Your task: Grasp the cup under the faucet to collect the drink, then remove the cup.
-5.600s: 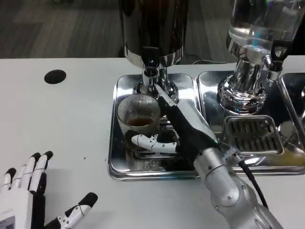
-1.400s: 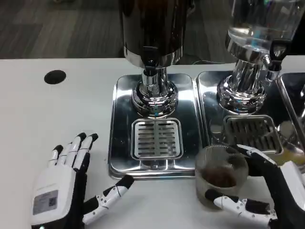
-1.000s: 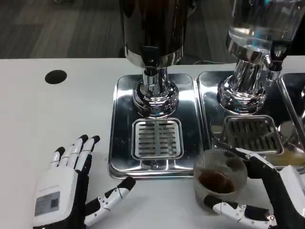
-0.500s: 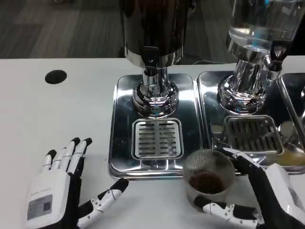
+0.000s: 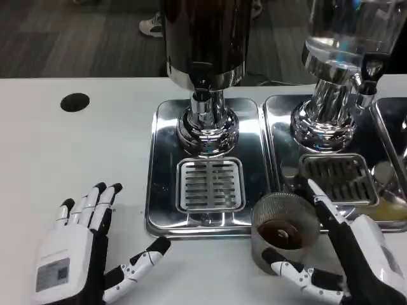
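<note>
The ribbed glass cup (image 5: 284, 232) holds a little dark drink and sits off the tray, on the white table in front of the tray's right corner. It stands upright. My right hand (image 5: 356, 260) grips it from the right, thumb (image 5: 294, 273) at its near side and fingers (image 5: 323, 208) round its far side. The dark dispenser's faucet (image 5: 202, 96) stands over an empty drip grate (image 5: 210, 184). My left hand (image 5: 73, 264) lies flat on the table at the lower left, fingers spread, holding nothing.
The steel tray (image 5: 151, 216) under the dark dispenser has a raised rim just behind the cup. A second, clear dispenser (image 5: 337, 44) with its own grate (image 5: 337, 178) stands to the right. A black hole (image 5: 75, 101) marks the table at far left.
The cup, held in my right hand, has moved off the tray from under the dark dispenser's faucet to beside the tray's front right corner. My left hand moved forward and inward, away from the near edge.
</note>
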Available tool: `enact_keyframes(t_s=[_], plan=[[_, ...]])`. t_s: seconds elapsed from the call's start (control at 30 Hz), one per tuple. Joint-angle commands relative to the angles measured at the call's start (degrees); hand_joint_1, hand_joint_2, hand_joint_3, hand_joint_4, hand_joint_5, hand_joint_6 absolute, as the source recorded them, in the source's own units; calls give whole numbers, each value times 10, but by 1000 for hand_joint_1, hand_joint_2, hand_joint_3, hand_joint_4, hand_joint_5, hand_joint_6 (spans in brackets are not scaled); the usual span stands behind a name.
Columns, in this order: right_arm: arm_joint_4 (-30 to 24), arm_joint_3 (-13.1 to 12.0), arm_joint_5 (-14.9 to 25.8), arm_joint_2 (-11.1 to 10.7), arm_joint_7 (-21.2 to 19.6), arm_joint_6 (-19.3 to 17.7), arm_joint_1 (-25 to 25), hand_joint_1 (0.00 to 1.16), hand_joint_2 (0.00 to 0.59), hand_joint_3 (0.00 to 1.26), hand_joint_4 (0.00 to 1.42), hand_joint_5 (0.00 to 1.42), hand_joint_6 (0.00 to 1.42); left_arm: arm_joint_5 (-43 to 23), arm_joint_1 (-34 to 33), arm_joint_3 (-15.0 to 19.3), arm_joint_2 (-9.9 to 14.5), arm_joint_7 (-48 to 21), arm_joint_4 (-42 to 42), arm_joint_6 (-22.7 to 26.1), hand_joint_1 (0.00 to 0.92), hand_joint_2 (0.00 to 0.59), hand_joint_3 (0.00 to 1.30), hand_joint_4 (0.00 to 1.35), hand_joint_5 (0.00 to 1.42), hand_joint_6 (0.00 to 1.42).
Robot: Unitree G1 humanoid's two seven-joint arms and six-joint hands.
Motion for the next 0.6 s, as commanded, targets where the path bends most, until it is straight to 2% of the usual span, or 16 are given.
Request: enact_keyframes(t_s=[0.03,0.3,0.6], plan=[[1,0,12,-11,11,-22,-2,674,182,27,80,112,169,1,-7,0,2,-8,1,1,0,129,140,0,105,32],[-8,-12,37,-15,18,-38,4,616,170,0,0,51,133,3,-6,0,4,-8,-1,3,0,129,140,0,105,32],[-34,-45,68,-17,18,-52,18,544,171,0,0,1,98,1,-3,2,0,-2,-7,0,0,130,132,0,105,25]])
